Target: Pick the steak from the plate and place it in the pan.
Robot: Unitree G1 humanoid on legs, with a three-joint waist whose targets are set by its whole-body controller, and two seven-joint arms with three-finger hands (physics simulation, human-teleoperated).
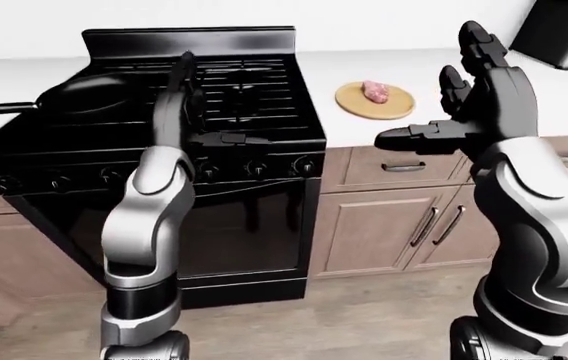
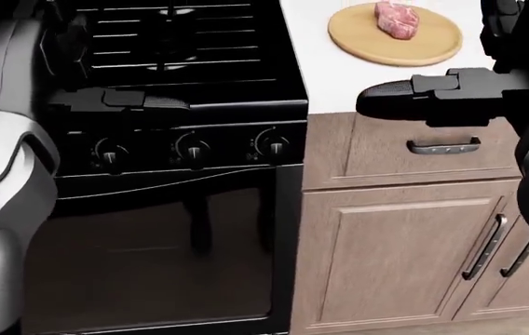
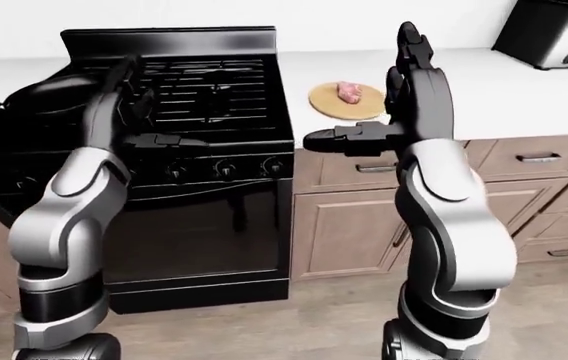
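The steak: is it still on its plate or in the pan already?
On the plate. The steak lies on the round wooden plate on the counter; the pan sits apart on the stove.

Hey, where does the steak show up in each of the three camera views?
Left-eye view: steak right of centre, upper part, on the round plate, right of the stove.
Head view: top edge, right of centre, on the plate.
Right-eye view: upper middle, just left of the raised right hand.
Shared landmark: the wooden plate on the white counter beside the black stove.

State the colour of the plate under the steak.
Light tan, like wood: the plate shows best in the head view.
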